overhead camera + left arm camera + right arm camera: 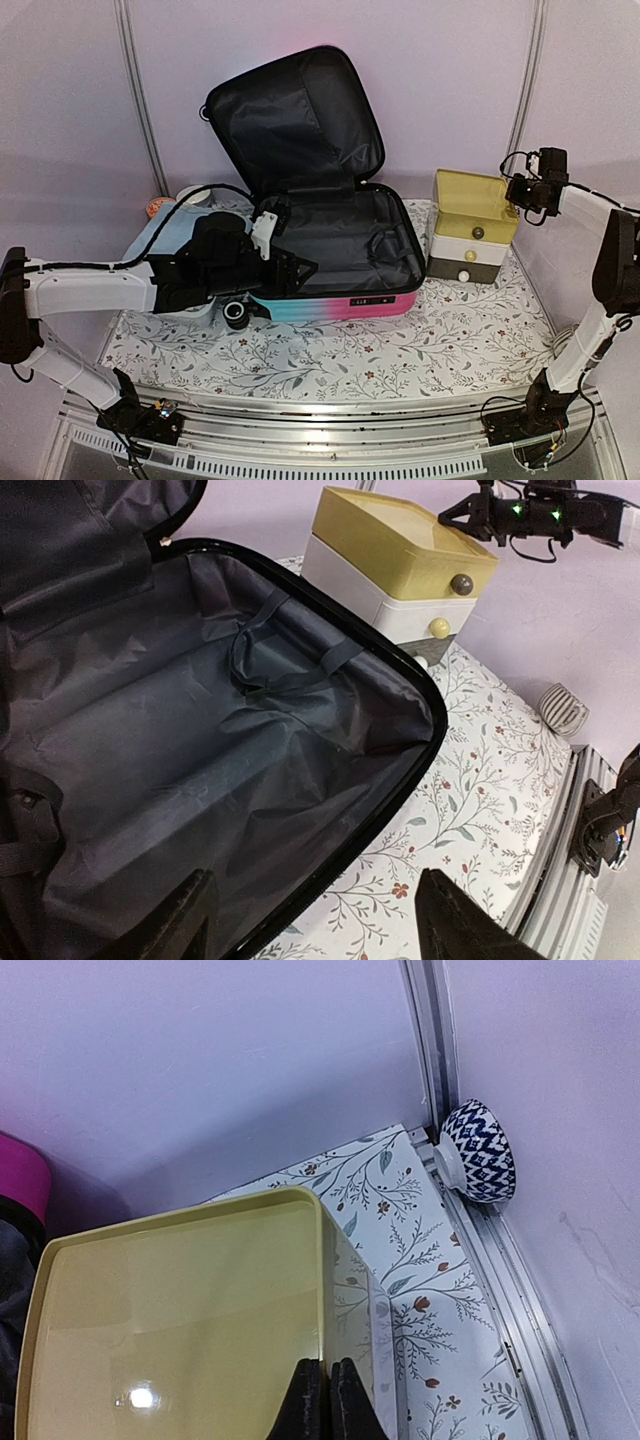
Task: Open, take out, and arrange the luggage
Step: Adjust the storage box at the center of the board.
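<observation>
You enter the luggage [345,303] from above; its raised lid [295,120] blocks the far side. Slack straps [275,670] lie on the lining inside. The drawer box [472,232] stands just beside the right wall, leaving a narrow gap there.

Lab booth: plain panel walls [440,90], robot arms [90,285] bolted to the table [330,365].
</observation>
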Robot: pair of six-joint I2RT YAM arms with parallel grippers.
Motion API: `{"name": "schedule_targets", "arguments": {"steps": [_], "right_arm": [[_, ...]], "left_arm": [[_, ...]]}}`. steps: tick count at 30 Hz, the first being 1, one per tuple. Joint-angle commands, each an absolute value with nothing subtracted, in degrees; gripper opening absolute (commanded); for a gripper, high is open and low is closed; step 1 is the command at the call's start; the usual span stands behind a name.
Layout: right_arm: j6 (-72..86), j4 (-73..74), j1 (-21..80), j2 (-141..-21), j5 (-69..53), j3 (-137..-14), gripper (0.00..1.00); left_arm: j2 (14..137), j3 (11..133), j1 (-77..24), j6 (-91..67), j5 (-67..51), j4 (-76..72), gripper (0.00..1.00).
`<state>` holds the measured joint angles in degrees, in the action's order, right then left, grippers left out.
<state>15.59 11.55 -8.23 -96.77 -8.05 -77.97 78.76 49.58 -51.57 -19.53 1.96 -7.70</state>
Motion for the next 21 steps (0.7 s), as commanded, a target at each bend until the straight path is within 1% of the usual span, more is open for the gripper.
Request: {"name": "schedule_targets", "arguments": {"steps": [1,3,5,8,9,12,16,21], "right_arm": [[14.89,18.29,-5.81,-97.39,-13.46,-81.12,0.05],[14.02,20.94,-5.81,-98.27,-13.51,-83.04,0.09],[13.43,23.14,-5.81,-98.81,-13.18,-84.16,0.17],[13.18,23.99,-5.85,-98.81,-12.06,-84.46,0.43],[13.18,24.02,-5.87,-98.84,-11.82,-84.59,0.48],[12.94,24.30,-6.11,-99.16,-11.54,-85.21,0.52],[12.84,24.67,-6.15,-99.83,-12.05,-85.60,0.53],[13.36,24.96,-6.19,-98.13,-10.96,-84.54,0.66]], "left_arm": [[77.72,49.31,-51.11,-18.98,2.41,-7.30,0.69],[77.65,49.27,-51.07,-18.96,2.44,-7.47,0.69],[77.73,49.31,-51.14,-19.02,2.31,-7.56,0.69],[77.77,49.31,-51.11,-19.07,2.15,-7.56,0.69],[77.77,49.31,-51.07,-19.06,2.14,-7.56,0.69],[77.51,49.31,-51.12,-18.96,2.18,-7.32,0.69],[76.73,48.99,-51.09,-18.99,2.77,-6.95,0.69],[76.16,48.35,-51.14,-19.07,3.00,-7.11,0.69]]}}
